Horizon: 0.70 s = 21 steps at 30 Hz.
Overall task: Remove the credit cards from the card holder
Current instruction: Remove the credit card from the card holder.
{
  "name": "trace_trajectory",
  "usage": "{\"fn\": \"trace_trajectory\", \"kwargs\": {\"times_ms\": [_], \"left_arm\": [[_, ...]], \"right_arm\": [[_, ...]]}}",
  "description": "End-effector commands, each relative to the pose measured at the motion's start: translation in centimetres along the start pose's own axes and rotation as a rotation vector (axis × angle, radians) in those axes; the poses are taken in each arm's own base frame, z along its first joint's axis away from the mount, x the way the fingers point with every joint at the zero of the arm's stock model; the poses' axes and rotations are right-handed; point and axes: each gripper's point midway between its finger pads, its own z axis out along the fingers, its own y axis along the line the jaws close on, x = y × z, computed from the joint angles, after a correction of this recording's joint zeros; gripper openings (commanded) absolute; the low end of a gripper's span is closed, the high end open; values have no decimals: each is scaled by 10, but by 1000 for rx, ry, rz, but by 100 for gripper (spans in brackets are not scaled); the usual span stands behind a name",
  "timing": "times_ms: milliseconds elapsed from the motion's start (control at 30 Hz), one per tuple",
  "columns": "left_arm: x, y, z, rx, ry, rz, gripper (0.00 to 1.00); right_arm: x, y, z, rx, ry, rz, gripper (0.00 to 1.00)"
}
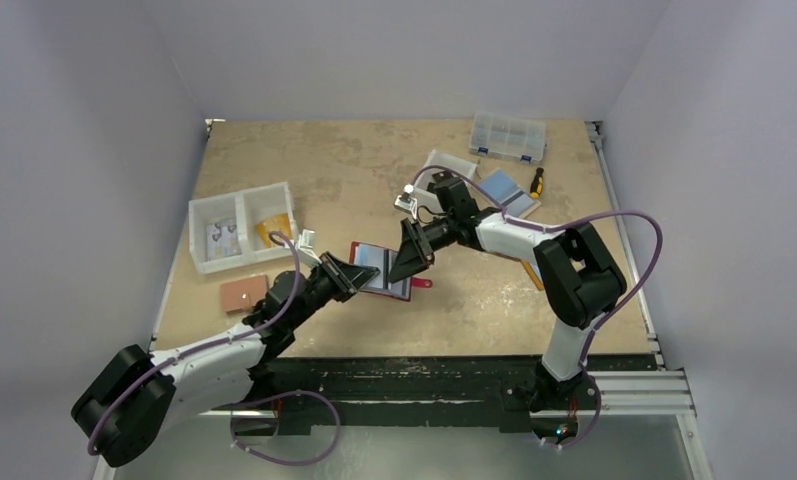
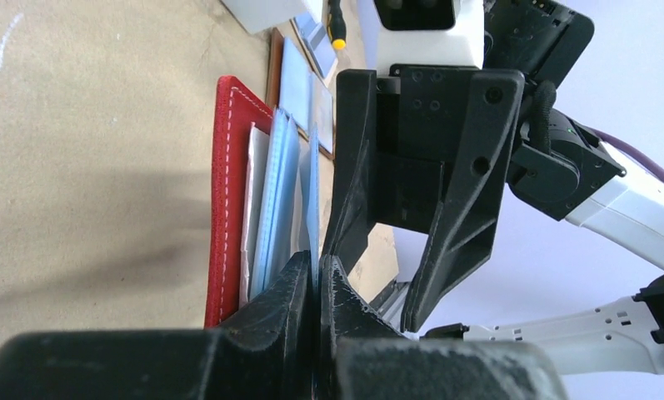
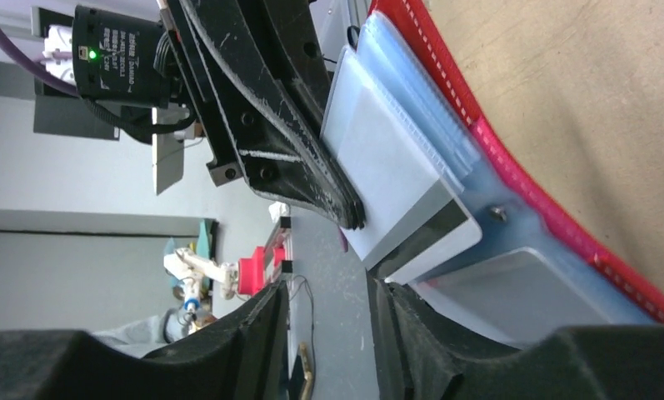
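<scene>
The dark red card holder (image 1: 382, 270) lies open mid-table, its red-pink strap tab (image 1: 421, 283) on the right. My left gripper (image 1: 362, 276) is shut on one clear sleeve page of it (image 2: 313, 192), lifted off the stack. In the left wrist view the red cover (image 2: 228, 192) and light blue cards (image 2: 278, 192) show beside my shut left gripper (image 2: 317, 271). My right gripper (image 1: 406, 265) is open. In the right wrist view a pale grey-white card (image 3: 411, 208) with a dark stripe sticks out of the pinched sleeve, its end at one fingertip (image 3: 386, 292) of my right gripper (image 3: 328, 292).
A white two-compartment bin (image 1: 242, 225) and a small tan holder (image 1: 244, 293) sit at the left. Behind the right arm are a clear organiser box (image 1: 508, 136), an open brown holder with blue pages (image 1: 504, 190), a yellow-handled screwdriver (image 1: 537, 181) and a white box (image 1: 449, 163).
</scene>
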Motion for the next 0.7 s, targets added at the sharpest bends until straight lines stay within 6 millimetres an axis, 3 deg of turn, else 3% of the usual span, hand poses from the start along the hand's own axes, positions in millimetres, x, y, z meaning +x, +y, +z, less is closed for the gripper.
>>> {"fn": "trace_trajectory", "kwargs": {"times_ms": [0,233,667], "left_arm": [[-23,-22,-3,57,-103,-3,0],[-26,-26,-8,76,-118,-1,0],[-33,-44,-10,118,-160,6,0]], "right_arm": [[-3,16,-3,-46,31,-150,54],[6,21,-5,-86,44,-218,62],[6,19,-8,-85,34,-216,63]]}}
